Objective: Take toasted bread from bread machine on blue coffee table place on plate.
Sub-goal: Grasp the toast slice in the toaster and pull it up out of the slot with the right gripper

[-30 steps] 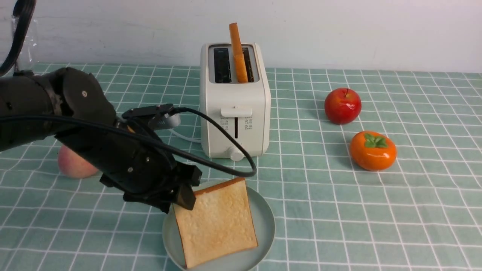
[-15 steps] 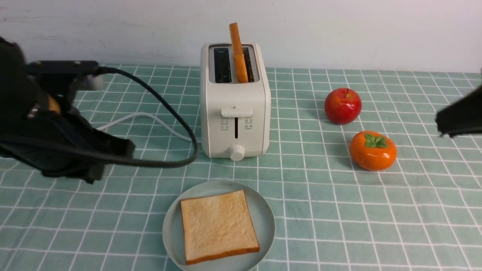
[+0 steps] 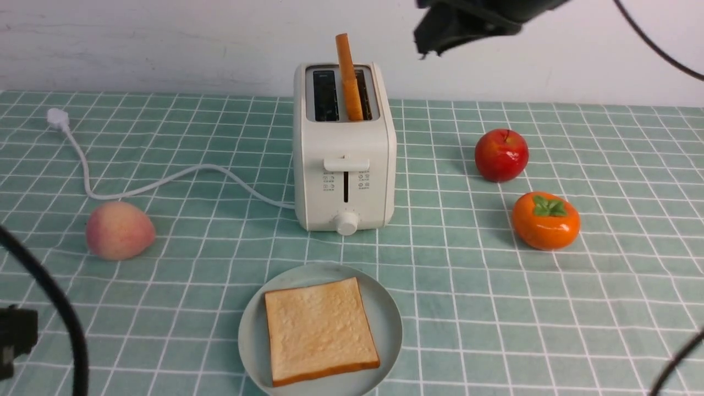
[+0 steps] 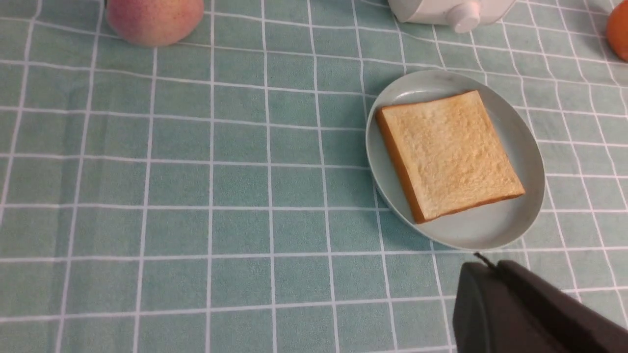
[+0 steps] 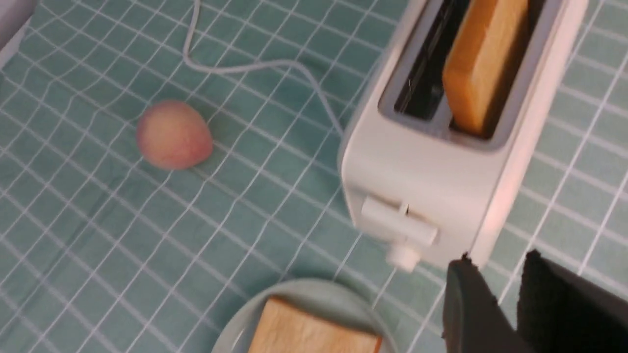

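The cream-white bread machine stands mid-table on the blue coffee table. One toasted bread slice stands upright in its right slot; the left slot looks dark. A second slice lies flat on the pale plate in front. My right gripper hovers high, just right of the toaster top. In the right wrist view its jaws stand apart, empty. My left gripper is shut, empty, beside the plate without touching it.
A peach lies left of the toaster, with the white cord trailing back to its plug. A red apple and an orange persimmon sit to the right. My left arm's cable crosses the near left corner.
My left gripper let go of the slice, which now lies flat on the plate, then drew back to the near left and shut. My right arm swung in from the right to above the toaster, jaws parting.
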Tool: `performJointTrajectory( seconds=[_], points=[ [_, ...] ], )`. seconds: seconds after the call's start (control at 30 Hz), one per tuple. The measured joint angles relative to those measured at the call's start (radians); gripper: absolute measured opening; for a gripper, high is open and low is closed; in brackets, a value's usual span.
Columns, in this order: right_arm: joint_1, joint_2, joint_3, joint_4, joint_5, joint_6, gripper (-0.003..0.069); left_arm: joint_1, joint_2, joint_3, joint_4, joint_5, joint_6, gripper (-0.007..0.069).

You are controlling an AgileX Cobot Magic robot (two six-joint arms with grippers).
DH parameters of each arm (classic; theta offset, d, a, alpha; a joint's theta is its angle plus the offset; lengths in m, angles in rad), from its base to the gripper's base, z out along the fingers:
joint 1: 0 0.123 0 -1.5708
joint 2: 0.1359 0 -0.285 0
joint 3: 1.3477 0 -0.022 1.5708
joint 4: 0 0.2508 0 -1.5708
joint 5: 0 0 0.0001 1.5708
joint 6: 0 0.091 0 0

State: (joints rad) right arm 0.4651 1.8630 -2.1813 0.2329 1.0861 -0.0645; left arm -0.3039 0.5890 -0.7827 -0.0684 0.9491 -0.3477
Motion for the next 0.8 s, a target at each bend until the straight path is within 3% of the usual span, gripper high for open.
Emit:
performJointTrajectory(
  seconds=[0.17, 0.4, 0.8],
  points=[
    [0.026, 0.161, -0.116, -0.086, -0.101, 0.029, 0.0261, 0.0, -0.021, 0.006, -0.021, 0.014, 0.0, -0.0014],
    [0.028, 0.294, -0.124, -0.089, -0.281, 0.055, 0.0354, 0.0, -0.02, 0.006, -0.03, 0.043, -0.001, -0.0014],
    [0.029, 0.392, -0.126, -0.092, -0.388, 0.055, 0.0393, 0.0, -0.02, 0.006, -0.014, 0.043, -0.001, -0.0014]
  ],
)
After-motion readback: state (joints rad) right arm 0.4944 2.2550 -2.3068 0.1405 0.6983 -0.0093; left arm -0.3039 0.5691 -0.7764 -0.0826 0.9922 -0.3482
